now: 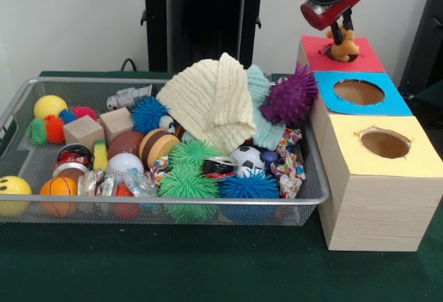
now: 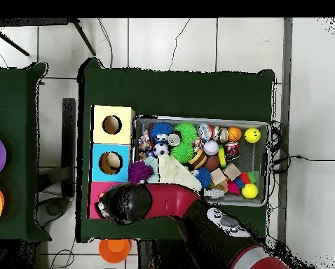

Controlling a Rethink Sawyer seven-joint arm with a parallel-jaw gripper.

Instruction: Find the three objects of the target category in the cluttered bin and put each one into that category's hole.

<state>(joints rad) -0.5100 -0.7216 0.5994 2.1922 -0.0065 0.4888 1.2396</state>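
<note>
Your end effector (image 1: 339,33) was clamped on one orange stuffed toy (image 1: 344,47), near its top, in the red-surround hole (image 1: 342,53).

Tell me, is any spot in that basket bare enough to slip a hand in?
Only the wire basket's left end: bare mesh behind the yellow ball and between the wooden cubes and the smiley ball. Around the cream cloth it's piled solid.

A table (image 1: 208,274) covered in dark green cloth is seen. On it a wire bin (image 1: 173,205) is set, with a pale wooden box (image 1: 377,205) placed just beside it, the two touching or nearly so.
</note>
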